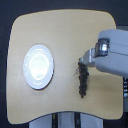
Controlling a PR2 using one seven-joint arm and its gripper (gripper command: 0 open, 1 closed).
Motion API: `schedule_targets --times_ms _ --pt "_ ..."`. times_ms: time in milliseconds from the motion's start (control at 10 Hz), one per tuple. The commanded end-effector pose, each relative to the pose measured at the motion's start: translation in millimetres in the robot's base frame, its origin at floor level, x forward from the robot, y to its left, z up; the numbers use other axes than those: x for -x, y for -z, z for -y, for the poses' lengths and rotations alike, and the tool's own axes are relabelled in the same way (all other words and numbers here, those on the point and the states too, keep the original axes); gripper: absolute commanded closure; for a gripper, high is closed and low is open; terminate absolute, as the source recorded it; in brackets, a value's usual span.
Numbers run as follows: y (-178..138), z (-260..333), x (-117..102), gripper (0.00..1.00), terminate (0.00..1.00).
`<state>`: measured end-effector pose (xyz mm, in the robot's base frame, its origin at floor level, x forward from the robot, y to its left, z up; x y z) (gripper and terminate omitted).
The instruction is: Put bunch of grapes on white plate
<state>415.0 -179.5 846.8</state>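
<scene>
A round glossy white plate [38,66] lies on the wooden table [65,35] toward the exterior view's left. The bunch of grapes [83,80], a narrow dark cluster, lies on the table toward the exterior view's right, well apart from the plate. My gripper [82,62] comes in from the right on a bulky grey arm, and its dark tips sit at the upper end of the bunch. The tips are small and blurred, so whether they hold the grapes does not show. No green leaf is clearly visible.
The grey arm housing [112,50] covers the table's right edge. A dark base and white struts [65,120] show below the table's front edge.
</scene>
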Motion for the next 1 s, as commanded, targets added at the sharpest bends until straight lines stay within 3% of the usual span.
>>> schedule_targets --times_ms 0,300,900 --pt "48.4 -47.0 -9.6 0.00 0.00" --pt "77.7 -42.6 -15.5 0.00 0.00" --pt "126.8 -51.2 6.7 0.00 0.00"
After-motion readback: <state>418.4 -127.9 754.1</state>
